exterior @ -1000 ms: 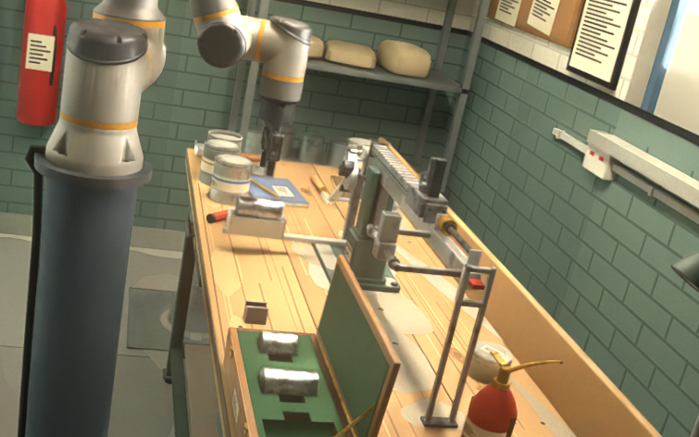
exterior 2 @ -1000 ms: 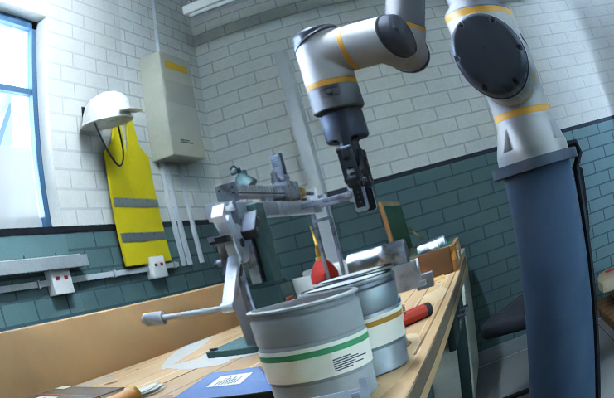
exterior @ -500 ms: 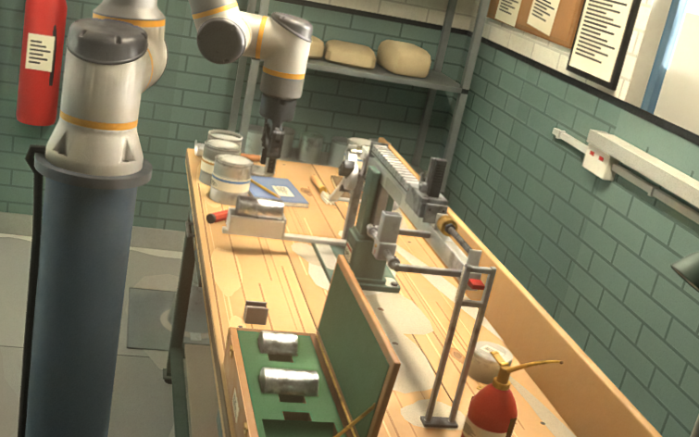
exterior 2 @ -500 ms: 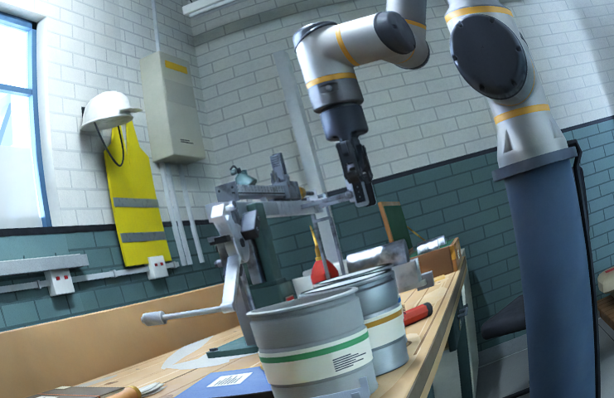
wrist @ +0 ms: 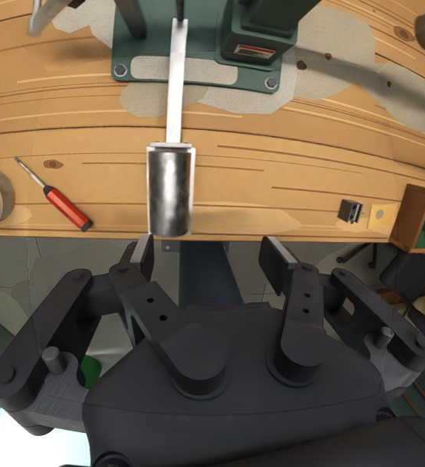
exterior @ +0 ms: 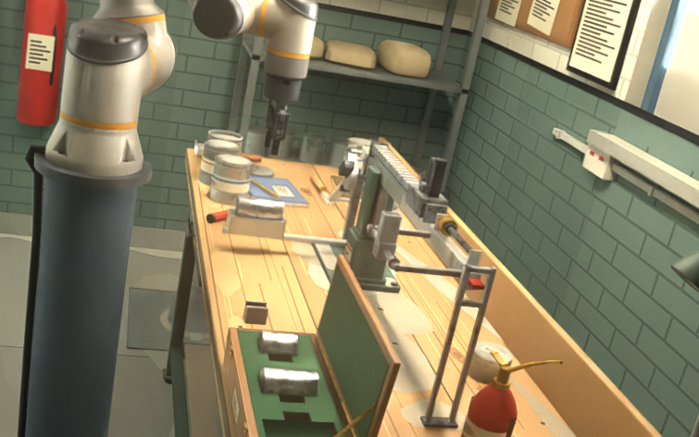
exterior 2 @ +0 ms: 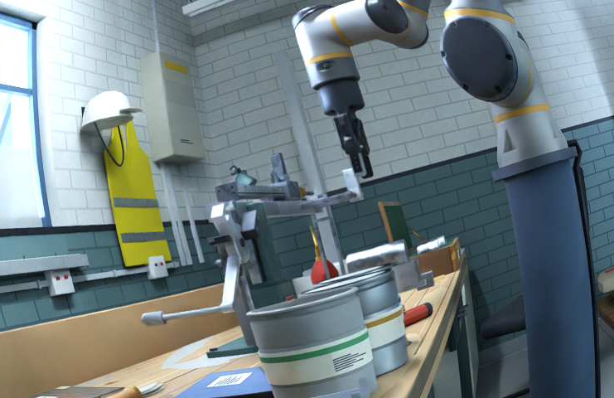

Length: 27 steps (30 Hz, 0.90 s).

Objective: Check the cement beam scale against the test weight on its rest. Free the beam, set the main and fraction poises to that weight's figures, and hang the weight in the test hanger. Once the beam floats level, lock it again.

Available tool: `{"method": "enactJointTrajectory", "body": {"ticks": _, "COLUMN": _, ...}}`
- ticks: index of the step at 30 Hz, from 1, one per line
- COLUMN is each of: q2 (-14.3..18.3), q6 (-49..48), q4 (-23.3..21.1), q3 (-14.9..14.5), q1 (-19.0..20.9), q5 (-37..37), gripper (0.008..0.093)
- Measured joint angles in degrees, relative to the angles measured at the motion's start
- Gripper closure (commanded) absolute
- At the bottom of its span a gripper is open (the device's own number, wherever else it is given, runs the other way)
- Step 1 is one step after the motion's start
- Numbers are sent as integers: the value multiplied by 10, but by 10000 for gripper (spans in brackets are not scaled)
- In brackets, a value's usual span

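Observation:
The beam scale's green pillar (exterior: 369, 228) is partly hidden behind paint tins from the second side camera. A steel cylinder weight (wrist: 169, 191) lies in a pale cradle (exterior: 256, 222) on a thin arm reaching out from the scale toward the bench's front edge. The graduated beam (exterior: 401, 174) carries a dark poise (exterior: 436, 175) and ends inside a tall grey frame (exterior: 457, 348). A long lever with a knob (exterior 2: 153, 317) sticks out from the scale. My gripper (wrist: 210, 255) hangs high above the bench's front edge, just outside the weight, open and empty.
An open wooden case (exterior: 286, 380) with a green lining holds two more steel weights (exterior: 288, 379) at the bench's near end. Several paint tins (exterior: 230, 176), a blue book (exterior: 278, 191), a red screwdriver (wrist: 64, 207) and a red oil can (exterior: 493, 407) lie about.

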Motion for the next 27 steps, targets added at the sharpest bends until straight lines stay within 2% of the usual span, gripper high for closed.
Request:
{"method": "enactJointTrajectory", "body": {"ticks": 14, "q2": -125, "q6": -80, "q4": 168, "q3": -43, "q1": -80, "q5": 0, "gripper": 234}}
{"method": "enactJointTrajectory", "body": {"ticks": 20, "q2": -161, "q6": -115, "q4": 229, "q3": -68, "q1": -115, "q5": 0, "gripper": 234}}
{"method": "enactJointTrajectory", "body": {"ticks": 27, "q2": -189, "q6": -150, "q4": 284, "q3": -95, "q1": -150, "q5": 0, "gripper": 234}}
